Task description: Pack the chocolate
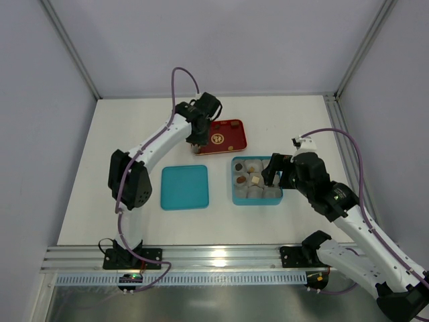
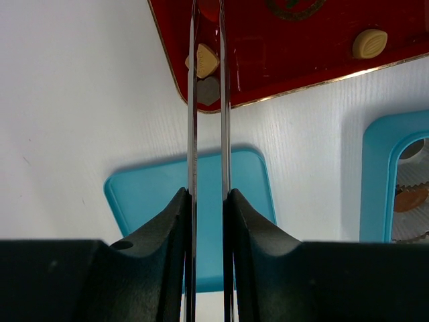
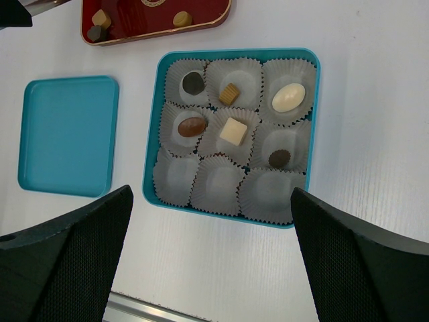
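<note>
Chocolate, tan piece [image 2: 208, 60], lies at the red tray [image 2: 301, 54] corner with a dark piece [image 2: 208, 90] just beside it. Both sit under your left tool [image 2: 208, 20], the nearer arm, blades a narrow slot apart and probably gripping something. Your right tool [image 3: 211, 194] hangs wide apart over the box [image 3: 151, 134].

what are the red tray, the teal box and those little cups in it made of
Red tray: glossy lacquered plastic or tin, hard to say which; it shows a wet-looking sheen and a thin gold rim. Teal box: probably moulded plastic with a satin finish, given its even colour and soft rounded corners. Cups: thin pale paper, matte, with finely pleated walls.
</note>
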